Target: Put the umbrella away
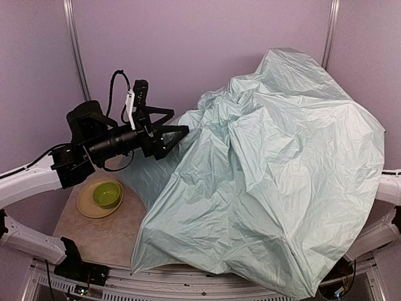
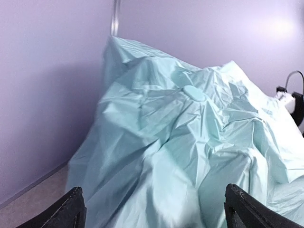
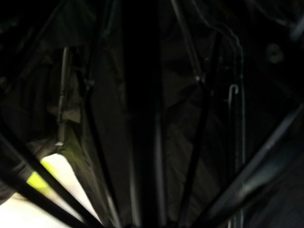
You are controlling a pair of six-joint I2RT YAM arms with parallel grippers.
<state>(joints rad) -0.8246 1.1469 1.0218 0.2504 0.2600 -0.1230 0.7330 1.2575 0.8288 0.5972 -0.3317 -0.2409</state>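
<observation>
The umbrella [image 1: 269, 175] stands open, and its pale mint-green canopy covers the middle and right of the table. My left gripper [image 1: 177, 121] hangs raised at the canopy's left edge, pointing at it, open and empty. In the left wrist view its two black fingertips [image 2: 71, 209] stand far apart with the canopy [image 2: 190, 142] between and beyond them. My right gripper is hidden under the canopy. Its wrist view is dark, showing black lining, thin ribs and the black shaft [image 3: 140, 118] rising from the bottom middle where the jaws sit.
A tan plate [image 1: 84, 204] holding a green bowl [image 1: 108, 193] sits on the beige table [image 1: 106, 238] at the left, below my left arm. Purple walls close in behind and at both sides. The right arm's white link [image 1: 390, 186] shows at the right edge.
</observation>
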